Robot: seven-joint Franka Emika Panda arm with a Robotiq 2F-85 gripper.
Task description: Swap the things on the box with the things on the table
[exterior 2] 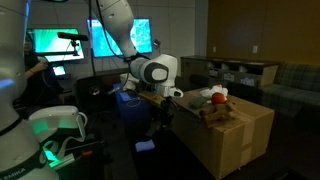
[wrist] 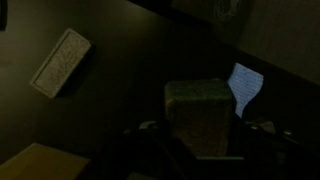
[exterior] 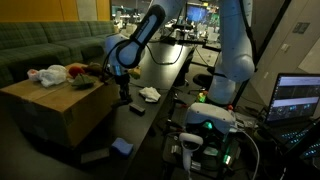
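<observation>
The brown cardboard box (exterior: 55,105) (exterior 2: 232,135) stands on the long black table (exterior: 165,75). On the box lie a white and pink thing (exterior: 52,74), a red thing (exterior: 76,70) (exterior 2: 216,97) and a brown plush (exterior: 85,82) (exterior 2: 214,112). My gripper (exterior: 122,90) (exterior 2: 160,106) (wrist: 204,132) hangs over the table next to the box, shut on a grey-green block (wrist: 200,105). A white crumpled thing (exterior: 150,94) (wrist: 246,86) lies on the table just beyond it. In the wrist view the fingers are dark and hard to make out.
A small dark flat object (exterior: 137,109) lies on the table near the gripper. The wrist view shows a pale rectangular object (wrist: 60,62) lying flat to the left. A blue object (exterior: 122,147) (exterior 2: 145,146) lies low by the box. Monitors and a laptop (exterior: 298,97) stand around.
</observation>
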